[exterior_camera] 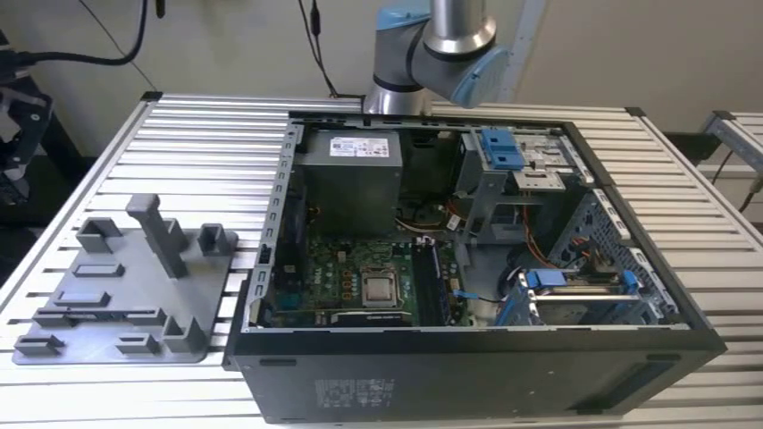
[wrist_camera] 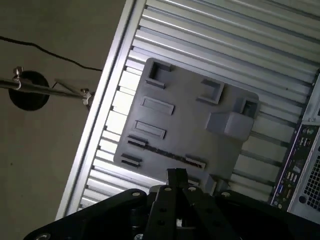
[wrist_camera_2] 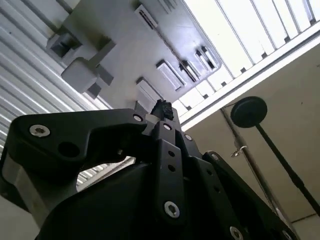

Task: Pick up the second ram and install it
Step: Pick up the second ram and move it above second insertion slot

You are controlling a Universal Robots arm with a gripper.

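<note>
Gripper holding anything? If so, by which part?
Nothing visibly held: the gripper is shut above the grey fixture plate; a dark stick, likely the second ram, lies in it.

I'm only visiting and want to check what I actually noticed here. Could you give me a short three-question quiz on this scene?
1. True or false: the computer case is closed, with its inside hidden.
2. In the first wrist view, which thing does the gripper face? A) a grey fixture plate B) a keyboard C) a monitor
3. Fill in: the case and the plate both rest on a slatted metal ____.
Key: 1 false, the case is open and its boards show; 2 A; 3 table.
</note>
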